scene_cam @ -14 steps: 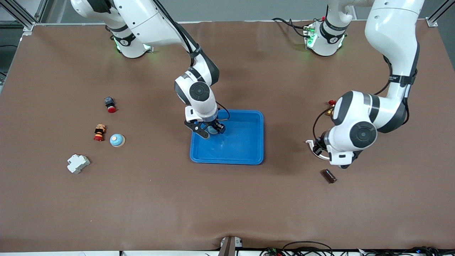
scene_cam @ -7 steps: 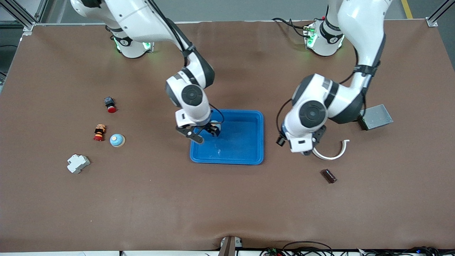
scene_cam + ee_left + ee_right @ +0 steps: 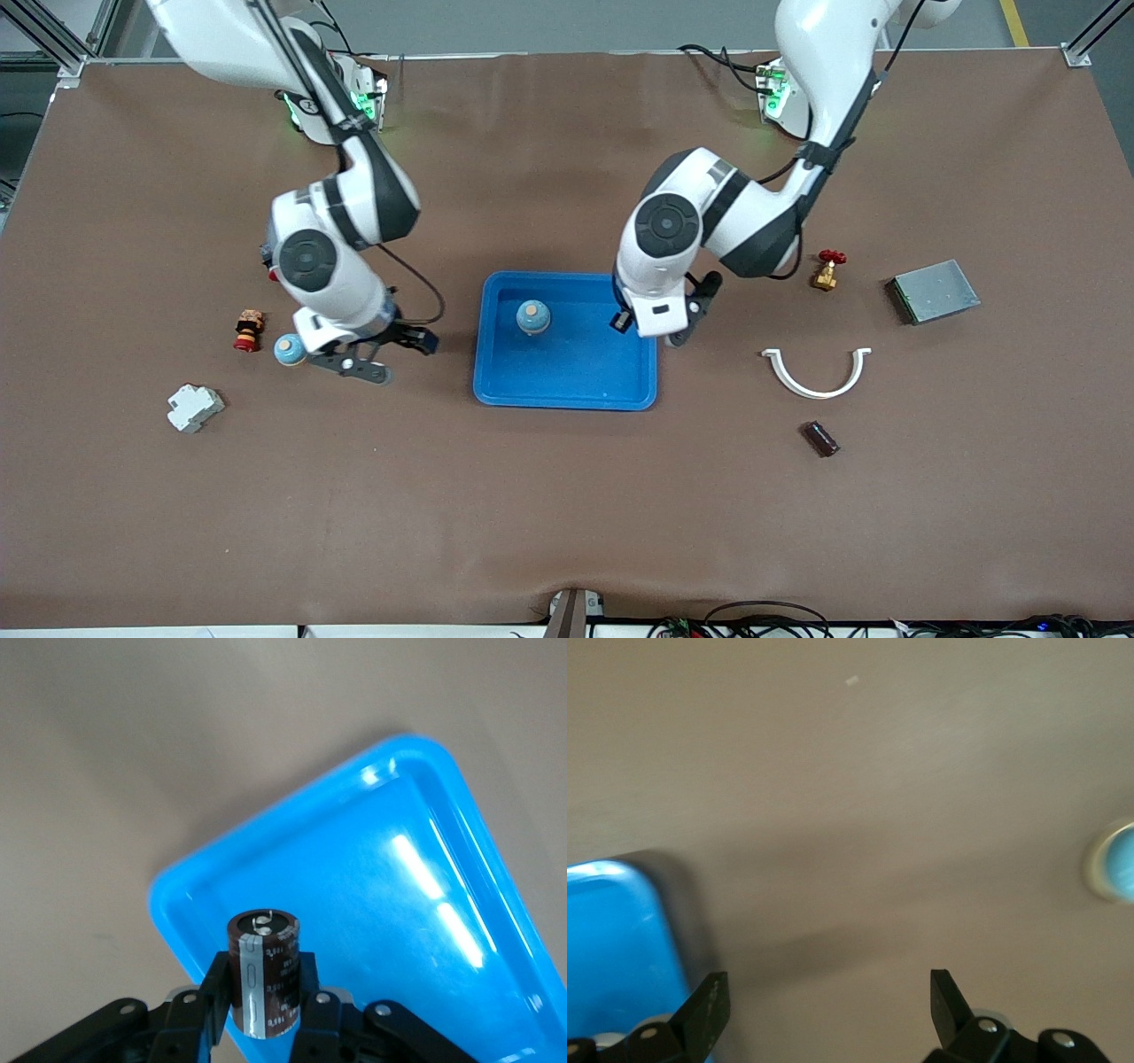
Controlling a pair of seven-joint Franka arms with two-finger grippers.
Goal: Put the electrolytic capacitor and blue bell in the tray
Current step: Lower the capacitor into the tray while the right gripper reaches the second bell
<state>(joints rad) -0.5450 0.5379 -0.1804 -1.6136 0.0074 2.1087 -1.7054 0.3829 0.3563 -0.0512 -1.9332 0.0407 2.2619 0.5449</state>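
Note:
The bright-blue tray (image 3: 567,381) lies mid-table. One blue bell (image 3: 532,316) stands inside it, in the part toward the robots' bases. A second blue bell (image 3: 288,350) (image 3: 1116,864) sits on the table toward the right arm's end. Beside that bell hangs my right gripper (image 3: 390,353) (image 3: 826,983), open and holding nothing. My left gripper (image 3: 651,330) (image 3: 263,961) hovers over the tray's rim at the left arm's end. It is shut on the electrolytic capacitor (image 3: 263,970), a dark brown cylinder with a silver stripe, held on its side above the tray (image 3: 372,895).
Toward the left arm's end lie a red-handled brass valve (image 3: 828,268), a grey metal box (image 3: 935,291), a white curved piece (image 3: 817,372) and a small dark block (image 3: 819,439). A white breaker (image 3: 195,408) and a red-orange button stack (image 3: 248,330) lie toward the right arm's end.
My right gripper opened, left a blue bell in the tray and swung over to the other bell. The left arm carried the capacitor from near the white curved piece to the tray's rim.

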